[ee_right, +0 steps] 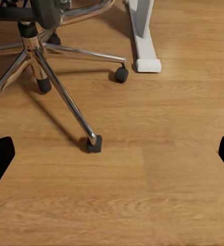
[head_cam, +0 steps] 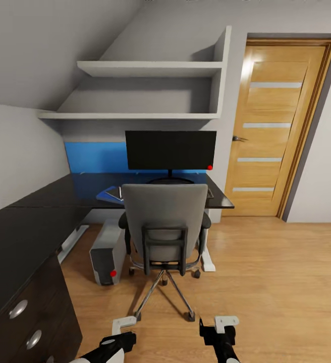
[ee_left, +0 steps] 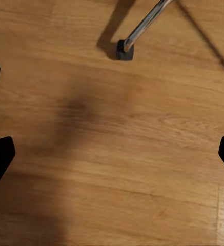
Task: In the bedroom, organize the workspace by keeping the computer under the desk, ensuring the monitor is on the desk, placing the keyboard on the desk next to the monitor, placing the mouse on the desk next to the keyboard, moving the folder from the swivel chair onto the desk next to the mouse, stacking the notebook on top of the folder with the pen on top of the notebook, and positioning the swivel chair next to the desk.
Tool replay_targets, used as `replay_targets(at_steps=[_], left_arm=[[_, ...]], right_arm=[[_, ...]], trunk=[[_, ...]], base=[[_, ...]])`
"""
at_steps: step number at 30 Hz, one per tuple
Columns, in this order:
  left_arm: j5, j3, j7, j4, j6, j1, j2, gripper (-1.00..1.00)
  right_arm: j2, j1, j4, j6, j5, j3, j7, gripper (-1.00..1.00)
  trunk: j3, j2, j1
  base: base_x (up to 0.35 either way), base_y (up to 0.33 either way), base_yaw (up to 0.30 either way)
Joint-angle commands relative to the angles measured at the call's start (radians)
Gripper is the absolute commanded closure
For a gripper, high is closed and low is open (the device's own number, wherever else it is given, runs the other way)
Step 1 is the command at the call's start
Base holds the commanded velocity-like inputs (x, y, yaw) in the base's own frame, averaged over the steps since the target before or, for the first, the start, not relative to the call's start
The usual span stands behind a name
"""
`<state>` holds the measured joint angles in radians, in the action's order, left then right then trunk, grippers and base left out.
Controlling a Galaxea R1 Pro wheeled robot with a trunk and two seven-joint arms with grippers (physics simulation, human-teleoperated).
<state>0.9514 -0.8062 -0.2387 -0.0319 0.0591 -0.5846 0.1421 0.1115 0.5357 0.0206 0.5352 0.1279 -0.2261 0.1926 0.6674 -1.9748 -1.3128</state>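
Left tool (head_cam: 117, 335) and right tool (head_cam: 217, 333) both spread apart, empty, low over floor. Swivel chair (head_cam: 164, 222) straight ahead, tucked at surface (head_cam: 49, 199), its back toward robot. Folder (head_cam: 108, 194) on surface beyond chair, slightly left; left arm nearer.

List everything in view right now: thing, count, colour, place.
swivel chair: 1, grey with chrome base, pushed up to the desk
desk: 1, black, L-shaped, left and ahead
monitor: 1, black, on desk
folder: 1, blue, on desk, partly hidden behind chair
computer: 1, light grey, on the floor by the desk's edge, left of chair
drawer knobs: silver, near end of desk
shelves: 2, grey, above desk
door: 1, wood, right
left tool: open, low over floor
right tool: open, low over floor
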Motion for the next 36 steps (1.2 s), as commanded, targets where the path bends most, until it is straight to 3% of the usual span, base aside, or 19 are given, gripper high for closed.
replay_targets(at_steps=[1,6,7,13,17,19,36], left_arm=[[0.008,-0.009,-0.004,0.0,0.002,0.015,-0.004,-1.0],[0.007,-0.009,-0.004,0.0,0.011,0.062,-0.022,-1.0],[0.007,-0.01,-0.004,0.0,0.052,0.092,-0.029,-1.0],[0.007,-0.01,-0.002,0.003,0.146,0.139,-0.039,-1.0],[0.006,-0.01,0.006,0.006,0.154,0.16,-0.058,-1.0],[0.006,-0.01,0.047,0.007,0.159,0.172,-0.072,-1.0],[0.007,-0.01,0.088,0.007,0.162,0.178,-0.095,-1.0]], right_arm=[[-0.006,-0.009,0.003,0.003,0.009,-0.01,0.001,-1.0],[-0.026,-0.07,0.003,-0.006,0.009,-0.01,-0.001,-1.0],[-0.042,-0.09,0.002,-0.018,0.009,-0.01,-0.001,-1.0],[-0.056,-0.133,0.004,-0.028,0.009,-0.011,-0.001,-1.0],[-0.057,-0.138,0.004,-0.028,0.009,-0.012,-0.002,-1.0],[-0.058,-0.14,0.004,-0.029,0.009,-0.012,-0.002,-1.0],[-0.058,-0.141,0.004,-0.029,0.009,-0.012,-0.002,-1.0]], trunk=[[-0.002,0.007,0.004],[-0.018,0.042,0.023],[-0.021,0.049,0.027],[-0.04,0.091,0.05],[-0.052,0.119,0.065],[-0.059,0.133,0.073],[-0.112,0.252,0.138]], base=[[0.0,0.0,0.0],[0.0,0.0,0.0],[0.0,0.0,0.0],[0.0,0.0,0.0],[0.0,0.0,0.0],[0.0,0.0,0.0],[0.0,0.0,0.0]])
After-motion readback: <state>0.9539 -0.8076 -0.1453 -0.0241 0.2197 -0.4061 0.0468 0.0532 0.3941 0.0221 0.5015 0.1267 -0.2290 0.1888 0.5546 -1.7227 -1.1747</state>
